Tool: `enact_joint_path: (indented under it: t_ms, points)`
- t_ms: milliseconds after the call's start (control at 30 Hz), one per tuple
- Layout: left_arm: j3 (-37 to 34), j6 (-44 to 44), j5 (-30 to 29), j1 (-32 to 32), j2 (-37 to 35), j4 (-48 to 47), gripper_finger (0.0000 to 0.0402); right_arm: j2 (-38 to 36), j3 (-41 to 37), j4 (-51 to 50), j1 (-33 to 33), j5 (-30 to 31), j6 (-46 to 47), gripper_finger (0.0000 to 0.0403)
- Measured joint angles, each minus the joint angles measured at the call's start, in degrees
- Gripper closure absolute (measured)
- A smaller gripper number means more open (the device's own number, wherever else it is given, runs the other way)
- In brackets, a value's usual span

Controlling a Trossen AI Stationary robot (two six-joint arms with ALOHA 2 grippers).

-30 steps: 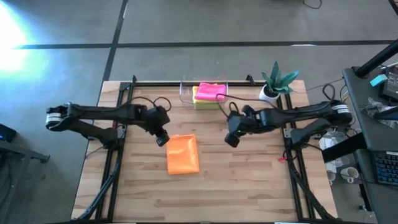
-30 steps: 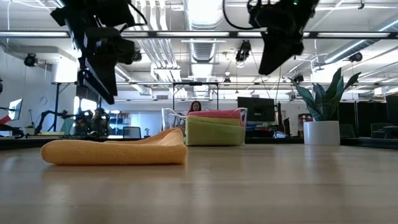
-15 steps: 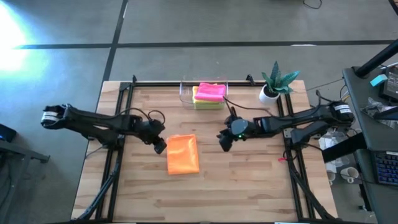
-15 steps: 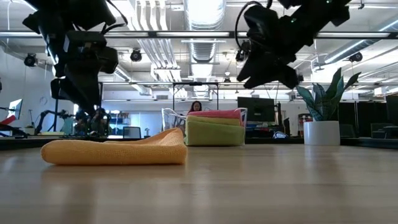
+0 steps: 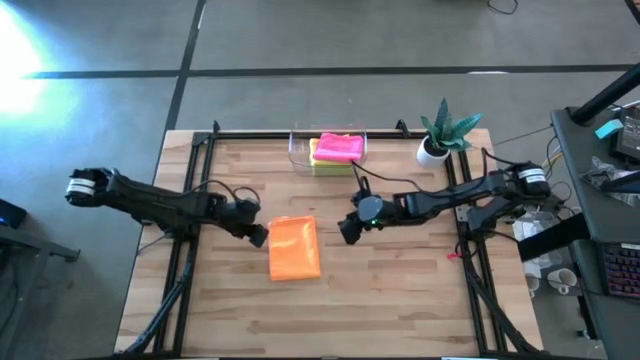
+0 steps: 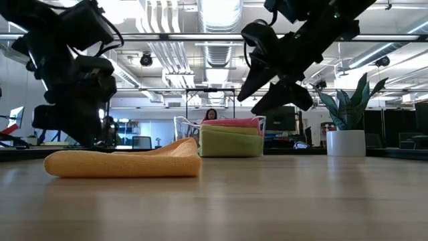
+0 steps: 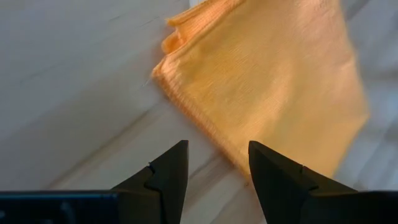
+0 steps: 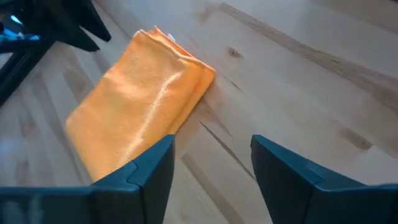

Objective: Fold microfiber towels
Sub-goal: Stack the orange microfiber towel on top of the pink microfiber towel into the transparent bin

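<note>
Now the orange towel (image 5: 294,247) lies folded at frame centre, the spread left gripper (image 5: 259,235) and spread right gripper (image 5: 347,232) flanking it, so probably the next move is grasping both its edges for another fold.

floor (image 5: 300,40): grey concrete | ceiling ducts (image 6: 217,50): lit | desk (image 5: 610,200): beside wooden table (image 5: 400,310)

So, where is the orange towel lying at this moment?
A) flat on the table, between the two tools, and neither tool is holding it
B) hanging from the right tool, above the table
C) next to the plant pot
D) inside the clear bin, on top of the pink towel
A: the orange towel lies folded on the table, with the left tool and right tool open on either side, not gripping it.
</note>
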Motion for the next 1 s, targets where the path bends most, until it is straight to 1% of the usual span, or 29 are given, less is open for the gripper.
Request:
enact_joint_path:
  t_ms: [167,267,333,433,533,667,867,1000]
  points:
    - [-4.08,-1.57,-0.09,0.0,-0.02,8.42,0.0249,0.64,0.37,0.05,-1.42,0.01,2.36,0.02]
    - [-5.97,-1.63,-0.03,0.0,-0.01,11.02,0.0249,0.71,0.37,0.1,-2.38,-0.03,3.33,0.02]
    - [-6.16,-1.6,0.28,0.02,0.0,11.02,0.0249,0.91,0.37,1.5,-2.65,-0.31,4.51,0.02]
    - [-6.16,-1.53,0.31,0.04,0.0,11.08,0.0249,1.79,0.37,4.71,-2.82,-2.75,4.62,0.02]
    - [-6.16,-1.53,0.35,0.08,0.0,11.07,0.0245,3.13,0.37,7.34,-2.84,-3.05,5.4,0.02]
    - [-6.16,-1.95,0.33,0.85,0.01,10.45,0.0226,5.76,0.39,10.41,-2.9,-3.01,7.91,0.02]
    - [-6.36,-6.85,0.34,2.49,1.95,10.49,0.0189,10.61,0.39,17.0,-2.97,-3.14,12.04,0.02]
    - [-6.28,-7.48,0.45,2.47,3.7,11.05,0.0181,12.78,0.39,19.99,-3.01,-3.2,13.85,0.02]
